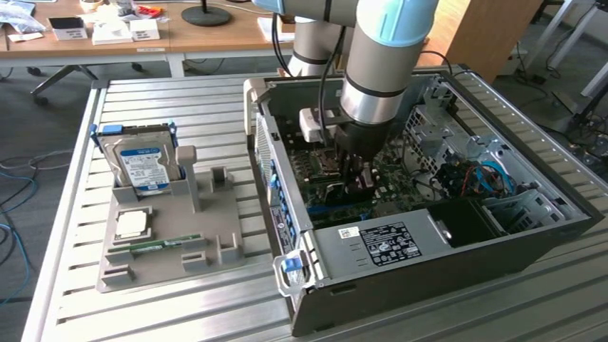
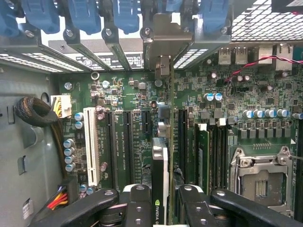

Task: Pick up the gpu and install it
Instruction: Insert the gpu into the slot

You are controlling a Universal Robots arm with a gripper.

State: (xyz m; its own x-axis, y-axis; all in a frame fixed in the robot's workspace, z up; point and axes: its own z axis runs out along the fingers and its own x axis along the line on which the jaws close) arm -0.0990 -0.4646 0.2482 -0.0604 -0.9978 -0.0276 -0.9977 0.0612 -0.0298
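High and off to one side, the exterior view looks down across the slatted metal table (image 1: 171,299) at the open grey computer case (image 1: 532,235). The wrist view hangs close inside it, facing the green motherboard (image 2: 265,94), which both views share.

The computer case (image 1: 418,214) is open on top, so there is room to reach in. Inside, the gripper (image 2: 160,208) is squeezed between tall slots (image 2: 92,144) and memory sticks (image 2: 203,156).
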